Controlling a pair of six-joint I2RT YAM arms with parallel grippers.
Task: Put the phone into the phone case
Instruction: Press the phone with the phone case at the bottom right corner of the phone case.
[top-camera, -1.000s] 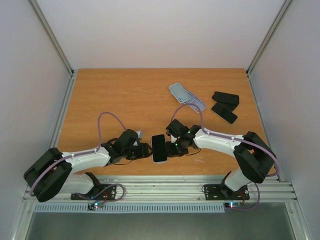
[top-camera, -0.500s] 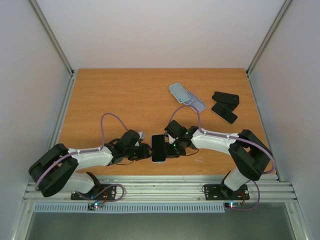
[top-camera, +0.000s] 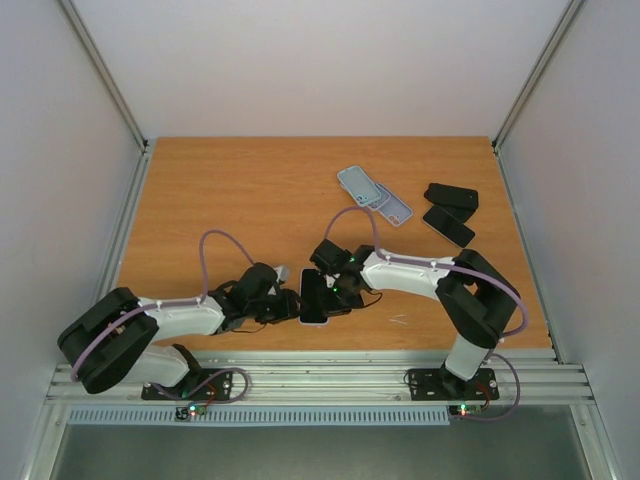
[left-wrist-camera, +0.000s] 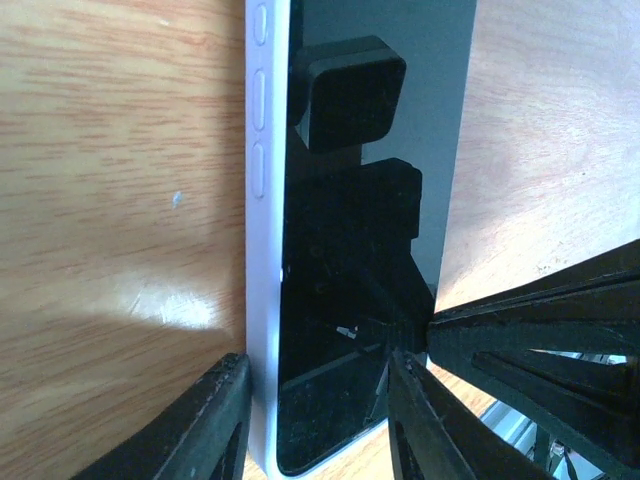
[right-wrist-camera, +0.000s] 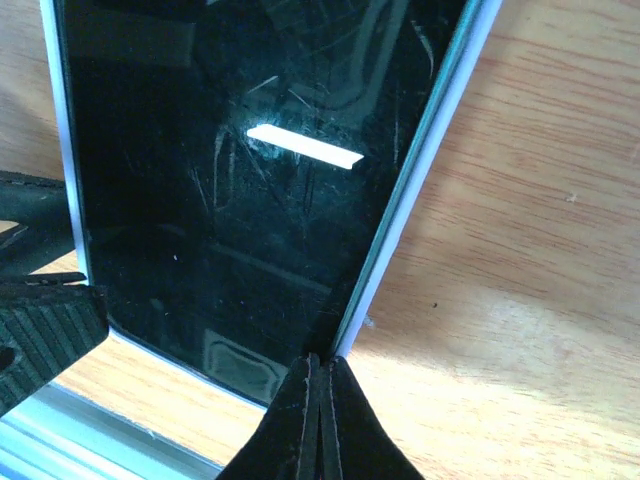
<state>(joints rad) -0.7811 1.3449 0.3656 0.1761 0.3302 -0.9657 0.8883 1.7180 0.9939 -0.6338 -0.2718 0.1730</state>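
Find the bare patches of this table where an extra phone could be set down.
Bare: the far-left table, between the left rail and the pale cases. Crowded: near centre, where left arm and right arm meet at the phone; far right, around the black items.

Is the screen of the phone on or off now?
Off: the screen of the phone is black, with only reflections and scratches.

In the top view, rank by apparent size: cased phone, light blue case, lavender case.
1. cased phone, narrowly
2-3. light blue case, lavender case: alike; they overlap, so unsure.
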